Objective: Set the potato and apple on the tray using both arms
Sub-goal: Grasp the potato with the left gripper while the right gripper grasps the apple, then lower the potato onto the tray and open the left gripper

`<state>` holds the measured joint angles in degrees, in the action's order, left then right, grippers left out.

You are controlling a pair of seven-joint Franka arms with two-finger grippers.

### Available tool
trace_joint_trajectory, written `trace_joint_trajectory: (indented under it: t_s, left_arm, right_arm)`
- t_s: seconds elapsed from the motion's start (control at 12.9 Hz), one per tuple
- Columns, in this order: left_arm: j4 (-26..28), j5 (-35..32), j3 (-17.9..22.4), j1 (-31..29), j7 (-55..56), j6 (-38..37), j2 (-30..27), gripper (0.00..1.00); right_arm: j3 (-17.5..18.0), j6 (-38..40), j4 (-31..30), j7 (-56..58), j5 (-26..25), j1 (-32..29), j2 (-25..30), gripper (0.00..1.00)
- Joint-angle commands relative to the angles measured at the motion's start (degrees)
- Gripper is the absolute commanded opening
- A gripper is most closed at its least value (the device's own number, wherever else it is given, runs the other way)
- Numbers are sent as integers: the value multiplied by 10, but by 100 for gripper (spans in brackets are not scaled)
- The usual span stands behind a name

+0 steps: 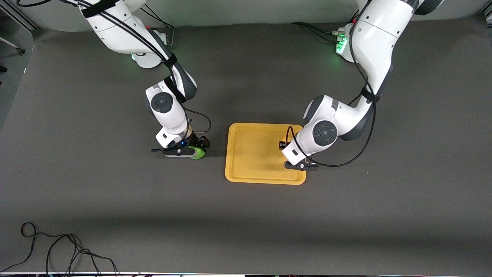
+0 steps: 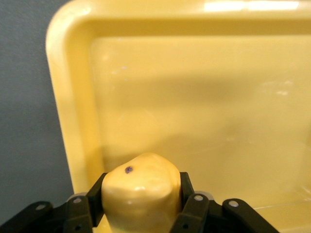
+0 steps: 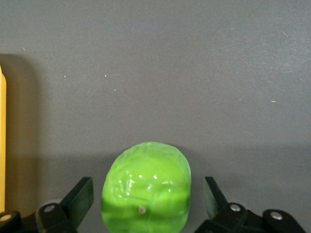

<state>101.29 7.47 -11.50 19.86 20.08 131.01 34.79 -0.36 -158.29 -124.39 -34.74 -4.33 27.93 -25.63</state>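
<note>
Over the tray [image 1: 250, 154], the left gripper [image 2: 141, 204] pinches a pale, waxy yellow potato [image 2: 142, 191], hidden by the arm in the front view, while the right gripper [image 3: 146, 206] stands wide around the glossy green apple [image 3: 146, 191] on the table beside the tray.

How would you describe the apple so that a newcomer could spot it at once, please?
Find the yellow tray mid-table; beside it, toward the right arm's end, the right gripper straddles the apple with open fingers. It is round and bright green, unlike the pale yellow potato.
</note>
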Motion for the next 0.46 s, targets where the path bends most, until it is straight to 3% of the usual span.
trace_joint_trajectory:
  t_s: [0.0,0.08,0.15,0.23,0.31,0.39]
  left_arm:
    - [-14,-12,10,11,8,-4,8,43]
    - [-14,-12,10,11,8,-4,11,45]
    - [-15,-12,10,11,8,-3,13,47]
    - [-15,-12,10,11,8,-4,13,57]
    - [-15,-15,10,11,8,-4,12,79]
    - [-16,-31,10,11,8,-4,12,92]
  right_arm:
    - [-2,-2,15,-5,-10,3,-9,100]
    - [-2,-2,15,-5,-10,3,-11,100]
    - [-2,-2,16,-4,-11,3,-13,89]
    - [-2,-3,16,-3,-16,1,-14,66]
    - [-3,-4,16,-3,-28,0,-14,52]
    - [-4,-4,16,-3,-32,-1,-14,49]
